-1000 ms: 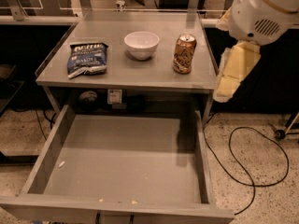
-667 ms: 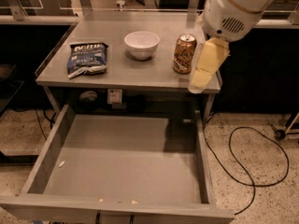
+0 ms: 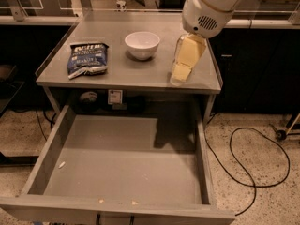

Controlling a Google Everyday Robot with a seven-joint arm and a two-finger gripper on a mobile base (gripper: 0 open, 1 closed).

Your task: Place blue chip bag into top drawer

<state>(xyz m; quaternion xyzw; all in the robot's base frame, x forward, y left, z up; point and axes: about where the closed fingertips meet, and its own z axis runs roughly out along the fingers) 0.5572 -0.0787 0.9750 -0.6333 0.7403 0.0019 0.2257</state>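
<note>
The blue chip bag (image 3: pixel 87 58) lies flat on the left side of the grey tabletop (image 3: pixel 136 74), dark blue with white lettering. The top drawer (image 3: pixel 117 163) is pulled out below the table, and its grey floor holds only a few crumbs. My gripper (image 3: pixel 181 73) hangs from the white arm (image 3: pixel 206 8) over the right part of the tabletop, near the front edge and well to the right of the bag. It holds nothing that I can see. The soda can is hidden behind the gripper.
A white bowl (image 3: pixel 142 45) stands on the table between the bag and the gripper. A black cable (image 3: pixel 255 165) loops on the floor to the right of the drawer. Dark cabinets (image 3: pixel 253 69) stand to the right of the table.
The arm and gripper have moved left, from beyond the table's right edge to over its right part, and now cover the soda can. The bag, bowl and drawer have not moved.
</note>
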